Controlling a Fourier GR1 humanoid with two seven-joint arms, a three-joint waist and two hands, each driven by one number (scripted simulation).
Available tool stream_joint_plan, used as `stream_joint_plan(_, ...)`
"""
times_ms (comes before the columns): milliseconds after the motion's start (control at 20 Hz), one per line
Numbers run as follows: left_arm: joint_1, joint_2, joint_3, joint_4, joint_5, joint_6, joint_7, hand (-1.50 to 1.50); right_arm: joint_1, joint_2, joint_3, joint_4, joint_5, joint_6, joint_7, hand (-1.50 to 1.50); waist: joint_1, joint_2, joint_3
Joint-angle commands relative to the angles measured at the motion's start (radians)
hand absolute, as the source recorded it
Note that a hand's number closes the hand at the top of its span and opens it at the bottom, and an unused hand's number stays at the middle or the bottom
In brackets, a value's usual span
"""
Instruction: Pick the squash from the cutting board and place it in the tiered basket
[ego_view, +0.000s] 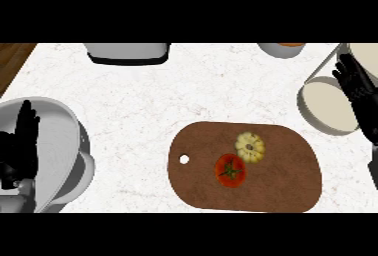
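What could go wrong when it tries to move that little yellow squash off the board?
1. The squash lies close beside the tomato on the cutting board, so a closing hand could nudge or catch the tomato instead.
2. The tiered basket sits at the view's right edge, partly cut off and partly behind the right hand, so the squash might land on its rim rather than inside.

the right hand (357, 86) hides part of the tiered basket (327, 108), cut by the edge.
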Motion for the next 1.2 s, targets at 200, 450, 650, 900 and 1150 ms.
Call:
stream_joint_plan(200,-0.058,0.036,-0.111,-0.064,-0.094,-0.094,-0.005,0.0,-0.024,0.105,0.188,-0.265,0.09,-0.031,0.116,1.5,-0.016,0.007,0.009)
stream_joint_plan(450,-0.024,0.031,-0.122,-0.054,-0.062,-0.134,-0.017,0.0,0.112,0.073,0.081,-0.211,0.38,-0.414,0.161,-1.5,-0.075,0.003,0.005)
stream_joint_plan(650,-0.029,0.047,-0.11,-0.067,-0.06,-0.164,-0.018,0.0,0.259,0.074,0.17,-0.513,0.516,-0.477,0.322,-1.5,-0.04,0.002,0.008)
stream_joint_plan(900,-0.033,0.035,-0.121,-0.046,-0.075,-0.162,-0.027,0.0,0.252,-0.102,0.24,-0.673,0.624,-0.271,0.577,-1.5,-0.034,0.003,0.004)
stream_joint_plan(1150,-0.069,0.044,-0.113,-0.054,-0.06,-0.183,-0.001,0.0,0.217,-0.249,0.334,-0.784,0.658,-0.018,0.822,-1.5,-0.025,0.004,0.001)
